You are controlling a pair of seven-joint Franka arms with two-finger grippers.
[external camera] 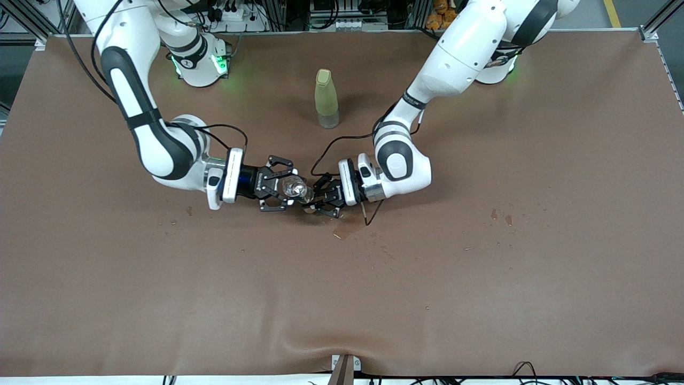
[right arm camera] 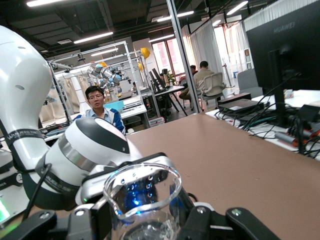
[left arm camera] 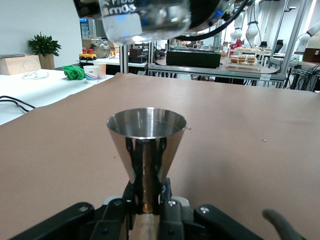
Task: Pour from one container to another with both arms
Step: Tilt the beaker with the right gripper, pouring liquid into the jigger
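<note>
No pouring at this moment: right gripper (external camera: 287,188), clamped on glass cup (external camera: 293,187), holds it nearly upright, higher than metal cup (left arm camera: 146,145), pinched upright in left gripper (external camera: 322,202). Liquid shows inside; setting down remains.

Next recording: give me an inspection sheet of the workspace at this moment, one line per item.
Surface: brown table cover, a few small spots and a patch near the grippers.
Job's things: glass cup nearly upright, higher than the silver metal cup, which stands upright.
Clutter: yellow-green bottle upright, nearer the bases.
Grippers: right gripper shut on the glass cup; left gripper shut on the silver metal cup.
Cables: black cable looping from the left arm's wrist.
Surroundings: person seated, desks, shelves.
</note>
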